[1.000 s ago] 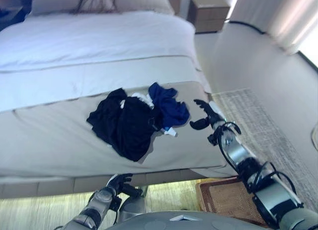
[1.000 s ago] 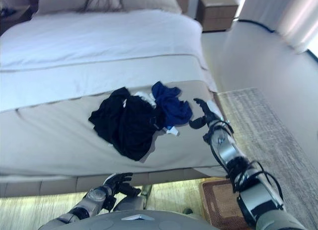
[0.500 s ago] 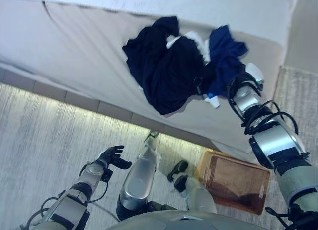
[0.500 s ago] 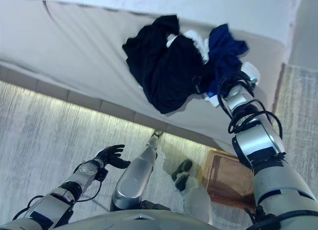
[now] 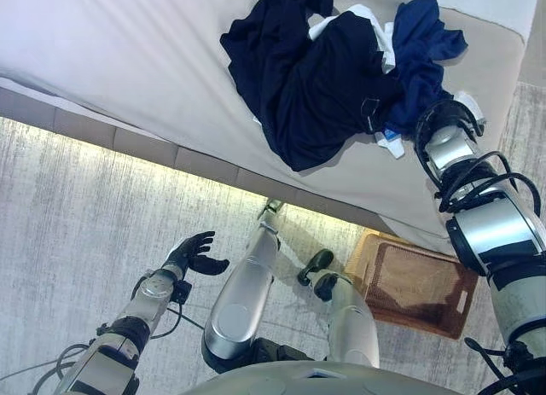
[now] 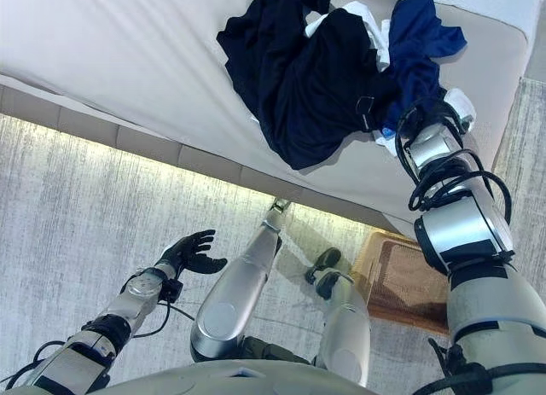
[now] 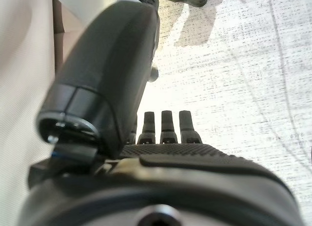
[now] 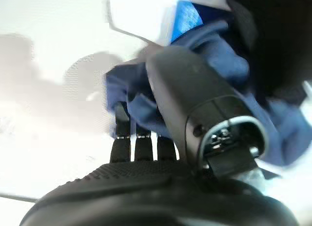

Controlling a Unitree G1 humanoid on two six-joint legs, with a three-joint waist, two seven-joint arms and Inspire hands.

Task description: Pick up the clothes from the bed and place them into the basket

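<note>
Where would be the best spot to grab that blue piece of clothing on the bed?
Probably the bunched lower edge of the blue garment, approached from the bed's foot edge, where the right hand already reaches. Its folds stand up there; the black clothes overlap its other side.

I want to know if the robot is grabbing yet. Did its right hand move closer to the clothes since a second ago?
Yes. The right hand was beside the blue garment with a gap; now it is pushed into the blue cloth on the bed.

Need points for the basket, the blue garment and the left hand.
basket (image 5: 415,280): left eye view, on its woven bottom.
blue garment (image 5: 424,45): left eye view, on the middle of the cloth.
left hand (image 6: 189,252): right eye view, on the palm.
</note>
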